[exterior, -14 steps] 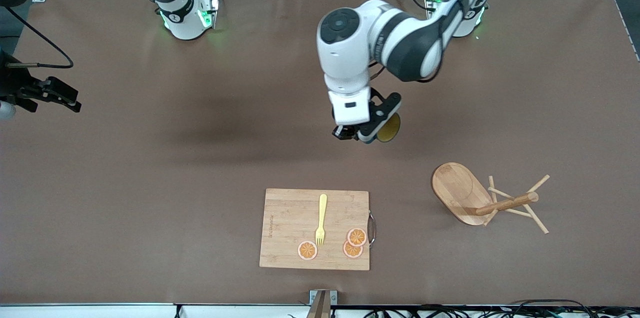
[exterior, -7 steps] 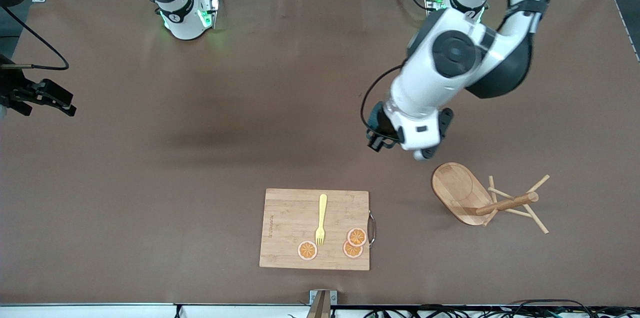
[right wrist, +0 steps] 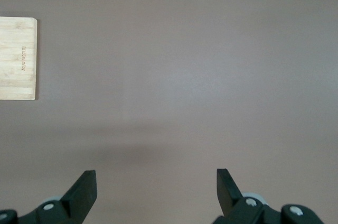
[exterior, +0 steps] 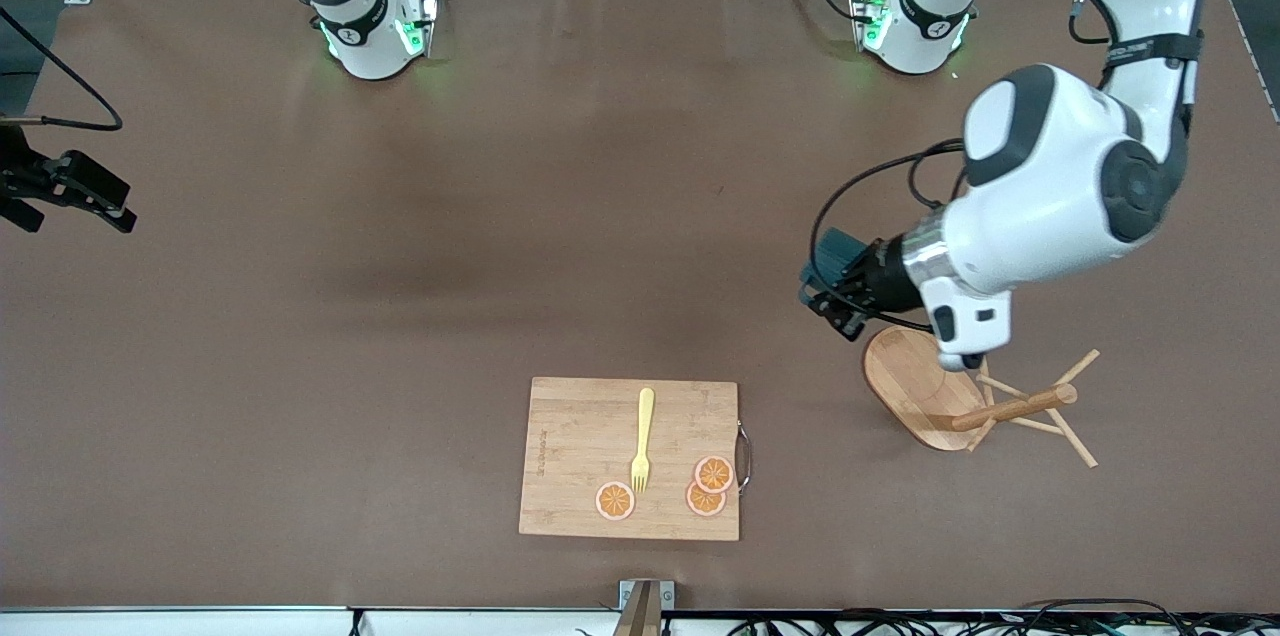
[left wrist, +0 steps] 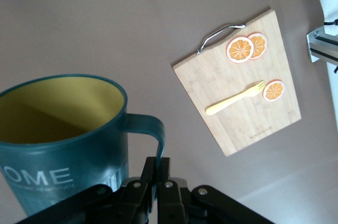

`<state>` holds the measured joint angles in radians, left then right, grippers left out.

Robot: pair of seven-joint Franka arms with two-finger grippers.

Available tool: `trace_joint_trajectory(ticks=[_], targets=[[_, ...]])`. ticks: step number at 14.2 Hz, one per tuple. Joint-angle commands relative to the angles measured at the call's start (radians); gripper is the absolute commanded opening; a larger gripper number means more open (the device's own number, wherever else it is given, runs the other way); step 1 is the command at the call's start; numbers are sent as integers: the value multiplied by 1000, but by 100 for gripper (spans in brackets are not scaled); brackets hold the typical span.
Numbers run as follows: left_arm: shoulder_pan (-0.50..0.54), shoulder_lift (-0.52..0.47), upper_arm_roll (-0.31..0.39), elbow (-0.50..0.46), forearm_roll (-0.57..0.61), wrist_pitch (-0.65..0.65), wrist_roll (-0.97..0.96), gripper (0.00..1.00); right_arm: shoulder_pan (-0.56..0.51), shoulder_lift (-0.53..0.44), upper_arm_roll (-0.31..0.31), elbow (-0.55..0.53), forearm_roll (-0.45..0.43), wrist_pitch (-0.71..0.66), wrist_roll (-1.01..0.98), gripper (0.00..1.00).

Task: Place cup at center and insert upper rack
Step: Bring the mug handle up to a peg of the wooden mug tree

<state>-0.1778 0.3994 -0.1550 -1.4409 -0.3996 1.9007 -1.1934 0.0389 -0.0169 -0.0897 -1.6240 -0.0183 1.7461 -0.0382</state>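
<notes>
My left gripper (exterior: 828, 294) is shut on the handle of the dark teal cup (exterior: 833, 251) and holds it in the air well above the table, beside the oval base of the upper rack (exterior: 925, 386). In the left wrist view the fingers (left wrist: 150, 167) pinch the thin handle, and the cup (left wrist: 58, 139) shows its mustard-yellow inside. The upper rack stands upright on its base, with its post and pegs rising above it. My right gripper (right wrist: 157, 182) is open and empty, and waits over the right arm's end of the table (exterior: 75, 184).
A rectangular bamboo cutting board (exterior: 580, 436) lies near the front edge, with a yellow fork (exterior: 642, 436) and three orange slices (exterior: 705, 486) on it and a metal handle on one short side. Bare brown table lies between the board and the arm bases.
My left arm has swung the cup from over the middle of the table toward the left arm's end, to beside the rack's base. The right gripper has drifted slightly.
</notes>
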Motion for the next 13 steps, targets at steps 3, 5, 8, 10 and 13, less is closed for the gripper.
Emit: trace_joint_trajectory(ticks=[3, 5, 8, 10, 13], targets=[[104, -47, -11, -85, -106, 15, 69, 0, -2, -8, 4, 7, -12, -20, 1, 100], [133, -39, -9, -85, -148, 15, 83, 0, -10, -9, 1, 7, -15, -22, 3, 100], [184, -17, -9, -84, -203, 17, 129, 0, -10, -11, 1, 7, -8, -23, 4, 100], [204, 2, -9, -79, -223, 46, 158, 0, -11, -11, -1, 7, -5, -17, 4, 100], [212, 27, -8, -76, -251, 130, 173, 0, -10, -11, -1, 7, -9, -30, 12, 100]])
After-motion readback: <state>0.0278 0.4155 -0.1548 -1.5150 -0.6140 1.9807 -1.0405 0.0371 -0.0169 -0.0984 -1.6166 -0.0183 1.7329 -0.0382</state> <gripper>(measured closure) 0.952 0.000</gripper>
